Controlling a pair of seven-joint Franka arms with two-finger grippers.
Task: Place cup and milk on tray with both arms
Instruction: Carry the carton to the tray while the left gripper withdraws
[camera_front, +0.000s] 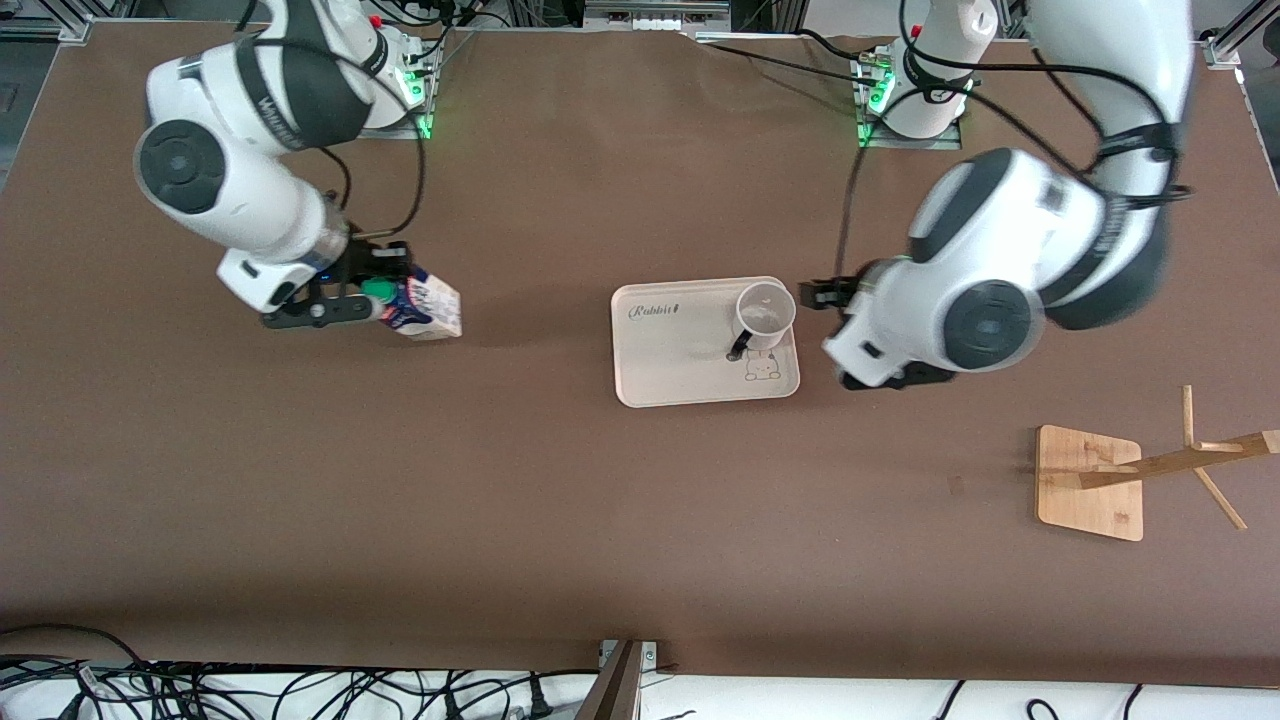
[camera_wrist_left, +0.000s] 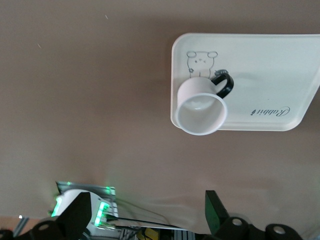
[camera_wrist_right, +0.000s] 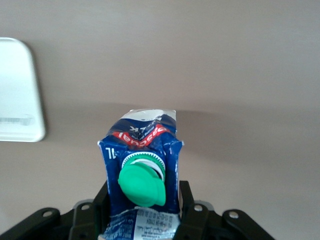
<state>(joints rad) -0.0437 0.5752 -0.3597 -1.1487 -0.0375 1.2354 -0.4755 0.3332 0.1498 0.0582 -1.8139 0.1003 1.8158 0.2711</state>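
Observation:
The cup (camera_front: 766, 312) stands upright on the tray (camera_front: 680, 350), at the tray's end toward the left arm, handle toward the bunny drawing. In the left wrist view the cup (camera_wrist_left: 201, 107) and tray (camera_wrist_left: 270, 65) lie well away from my fingers. My left gripper (camera_front: 845, 330) is open and empty, over the table beside the tray on the left arm's side; its fingertips (camera_wrist_left: 215, 210) stand wide apart. My right gripper (camera_front: 345, 300) is shut on the milk (camera_front: 428, 305) at its green-capped top, toward the right arm's end. The milk (camera_wrist_right: 142, 150) tilts, well above the table.
A wooden rack base (camera_front: 1090, 480) with an upright wooden post (camera_front: 1180, 460) lies toward the left arm's end, nearer the front camera than the tray. Brown table (camera_front: 560, 480) lies between the milk and the tray. Cables run along the front edge.

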